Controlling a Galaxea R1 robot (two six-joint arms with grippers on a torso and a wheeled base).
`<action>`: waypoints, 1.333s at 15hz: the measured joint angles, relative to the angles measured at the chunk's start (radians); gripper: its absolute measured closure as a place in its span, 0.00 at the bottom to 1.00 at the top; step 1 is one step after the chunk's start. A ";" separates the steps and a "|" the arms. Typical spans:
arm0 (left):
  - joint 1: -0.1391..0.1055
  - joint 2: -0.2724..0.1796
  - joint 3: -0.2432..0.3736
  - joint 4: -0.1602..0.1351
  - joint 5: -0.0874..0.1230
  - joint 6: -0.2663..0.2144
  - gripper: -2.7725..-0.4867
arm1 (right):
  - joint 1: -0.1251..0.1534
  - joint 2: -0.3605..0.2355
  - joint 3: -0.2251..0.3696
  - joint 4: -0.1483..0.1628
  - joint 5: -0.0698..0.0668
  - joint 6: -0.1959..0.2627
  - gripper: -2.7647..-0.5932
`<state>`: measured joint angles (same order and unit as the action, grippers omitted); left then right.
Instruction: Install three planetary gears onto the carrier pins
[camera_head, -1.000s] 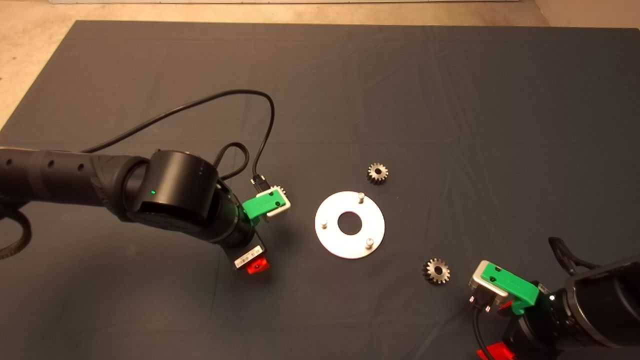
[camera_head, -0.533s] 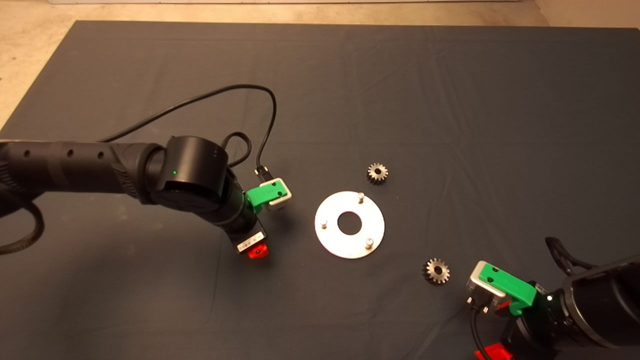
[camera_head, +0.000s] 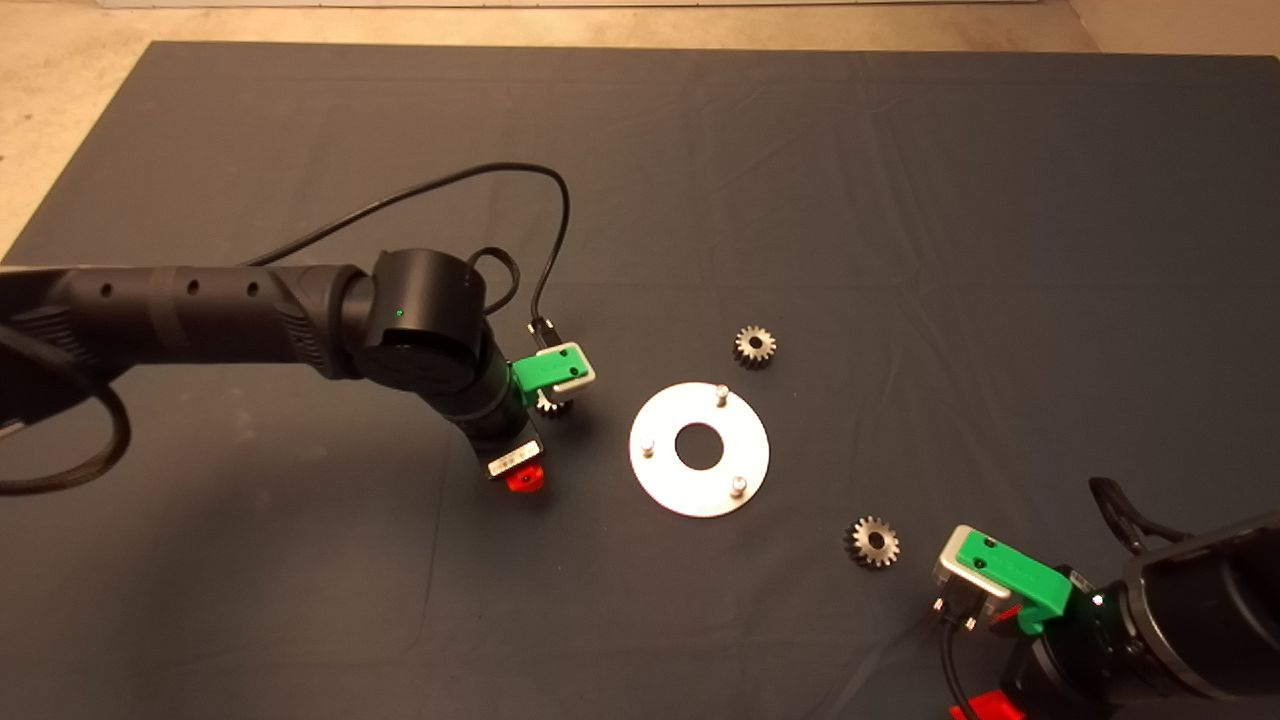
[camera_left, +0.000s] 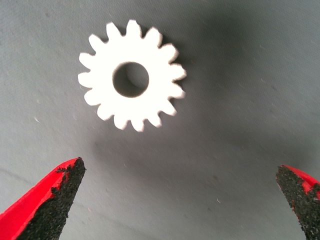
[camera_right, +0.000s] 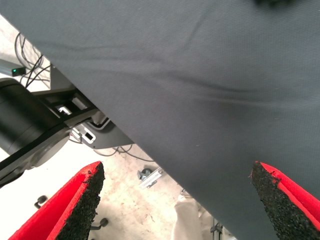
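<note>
Left of centre in the head view, the left gripper (camera_left: 180, 200) hangs over a planetary gear (camera_left: 131, 81) lying flat on the dark mat (camera_head: 900, 200), its red fingers (camera_left: 47, 200) spread wide and holding nothing. Just right of that gear sits the silver disc (camera_head: 700, 490) with its three carrier pins (camera_head: 722, 394), all bare. Two more gears lie near the disc, one (camera_head: 755, 346) at its upper right, one (camera_head: 873, 542) at its lower right. At lower right of the frame the right gripper (camera_right: 177, 200) waits, fingers apart and empty. By the look of things the first pickup is in hand; next, the fingers must drop astride the gear and close across its teeth
</note>
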<state>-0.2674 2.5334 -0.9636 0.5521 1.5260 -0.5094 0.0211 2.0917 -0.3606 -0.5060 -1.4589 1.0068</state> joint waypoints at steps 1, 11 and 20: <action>-0.003 0.008 -0.014 0.000 0.000 0.005 0.01 | -0.009 0.000 0.000 0.000 0.000 0.000 0.27; -0.005 0.081 -0.135 -0.022 0.000 0.060 0.01 | -0.023 0.014 0.000 0.000 0.000 0.000 0.27; -0.047 0.099 -0.182 -0.078 0.000 0.074 0.01 | -0.046 0.017 0.000 0.000 0.000 0.000 0.27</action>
<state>-0.3140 2.6319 -1.1459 0.4739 1.5255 -0.4349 -0.0249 2.1085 -0.3602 -0.5060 -1.4587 1.0064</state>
